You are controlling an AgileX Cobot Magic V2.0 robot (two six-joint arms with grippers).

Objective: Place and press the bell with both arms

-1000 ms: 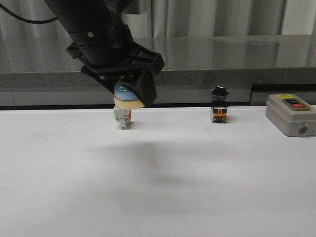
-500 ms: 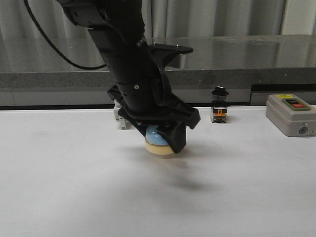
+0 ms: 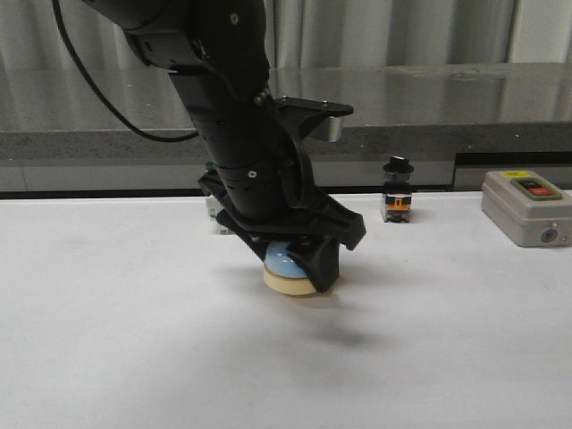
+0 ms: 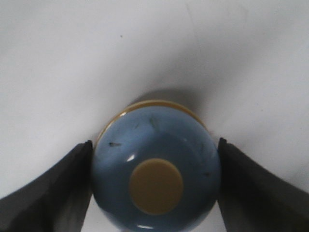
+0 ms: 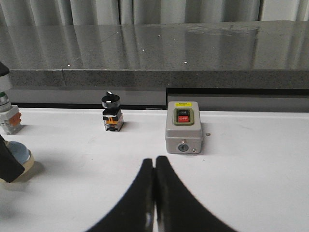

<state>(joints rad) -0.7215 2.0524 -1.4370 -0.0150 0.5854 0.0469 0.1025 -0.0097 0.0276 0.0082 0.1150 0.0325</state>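
In the right wrist view the right gripper (image 5: 154, 193) fills the lower centre of the frame, its two black fingers pressed together with nothing between them, hanging above the bare white table (image 5: 251, 193). Beyond it in that view, the grey box (image 5: 183, 126) with red and black buttons sits on the table just right of centre, a black-knobbed selector switch (image 5: 112, 115) stands left of centre, and a white push-button switch (image 5: 8, 118) shows at the left edge, partly cut off. In the front view the left gripper (image 3: 295, 264) reaches down at the centre of the frame, and the bell (image 3: 288, 270) sits between its fingers with its cream base at the table surface; whether the base is fully resting on the table cannot be told. The left wrist view looks straight down on the light-blue dome and cream button of the bell (image 4: 156, 170) in the lower centre, with one dark finger touching each side of the dome, so the left gripper (image 4: 154, 193) is clamped around it. Farther back in the front view, the white switch (image 3: 217, 214) peeks out behind the left arm (image 3: 223, 116), the selector switch (image 3: 397, 189) stands right of centre, and the grey box (image 3: 525, 207) lies at the right edge, all in front of a dark stone ledge (image 3: 429, 98) and pale curtains.
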